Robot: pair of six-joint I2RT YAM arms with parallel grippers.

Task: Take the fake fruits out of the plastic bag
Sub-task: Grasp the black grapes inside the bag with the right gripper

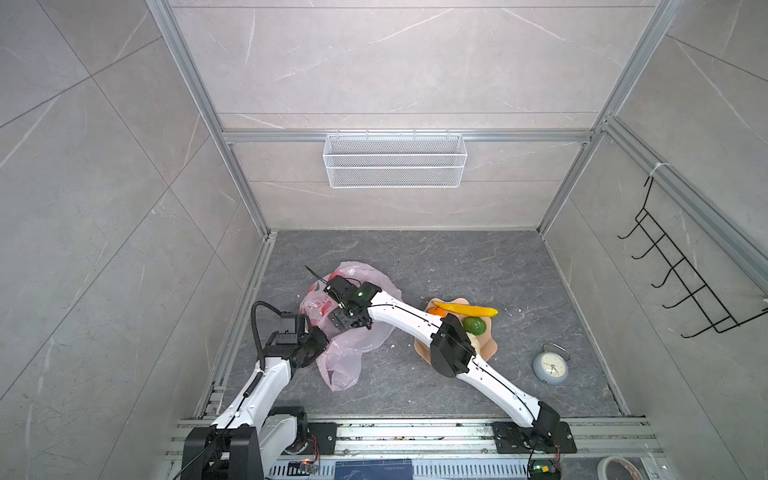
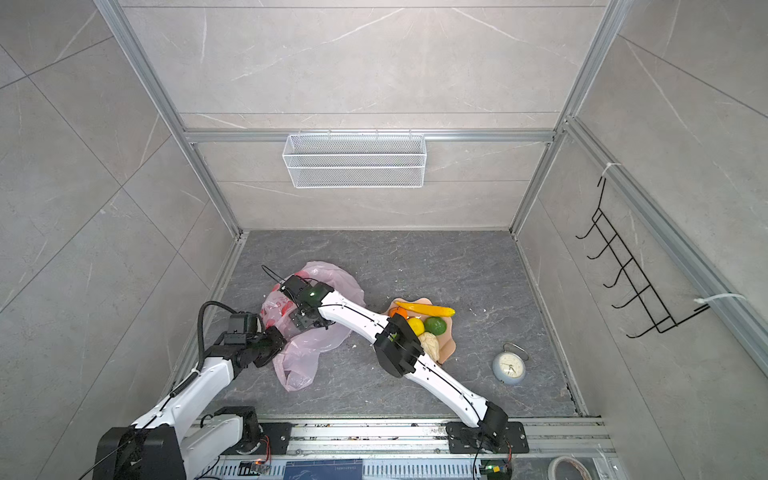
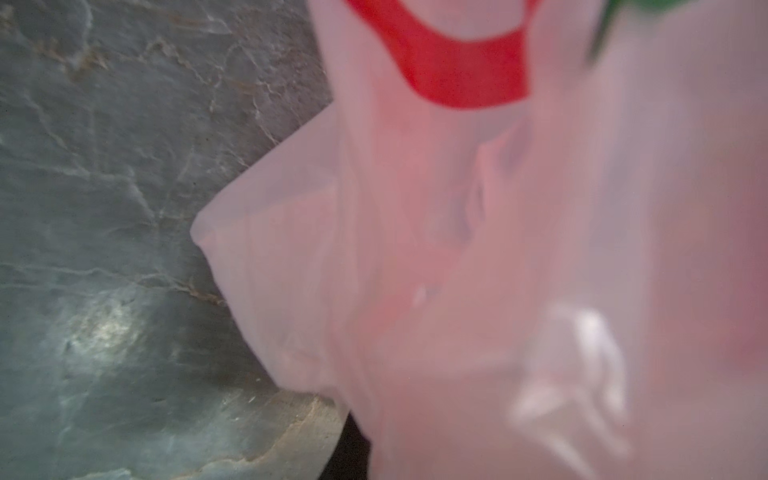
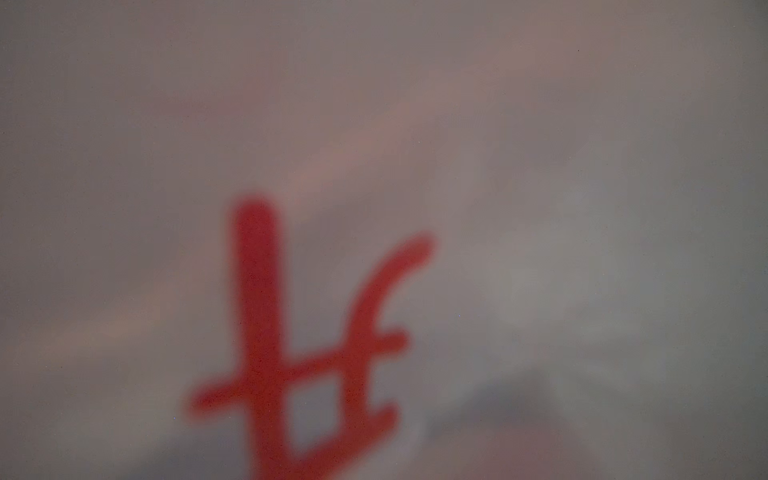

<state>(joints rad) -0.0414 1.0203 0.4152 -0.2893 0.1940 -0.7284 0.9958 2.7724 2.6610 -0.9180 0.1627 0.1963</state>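
Right gripper (image 1: 345, 321): it reaches across the middle and sits nose-down in the crumpled mouth of the plastic bag (image 1: 353, 347). I can't tell whether its jaws are apart or together. Its wrist view gives only blurred film with red lettering (image 4: 266, 332).
Left gripper (image 1: 319, 340): closed at the bag's near left edge and, by the look of it, pinched on the film to hold it. The fingertips themselves are hidden.
Bag: slumped on the dark stone-look table (image 1: 457, 266), left of centre, with one handle loop trailing toward the front.
Plate (image 1: 489, 348): peach and scalloped, to the right of the bag and apart from it, partly under the right arm's elbow.
Fake fruits: five lie on the plate. The banana (image 1: 469, 309) lies across the far rim. The cream lumpy piece (image 2: 430, 345) is nearest the front. The green round fruit (image 1: 474, 325), the yellow round fruit (image 2: 416, 325) and the orange (image 1: 435, 311) are between them.
Left in the bag: hidden by the gripper and the film, so I can't say.
Step in hand: fishing in the bag for another piece, I'd judge, with one arm holding the bag.
Next move: it needs a grip on a fruit alone and not on the thin film. Then comes a lift clear of the mouth while the left side keeps the bag down, and a carry over to the plate.
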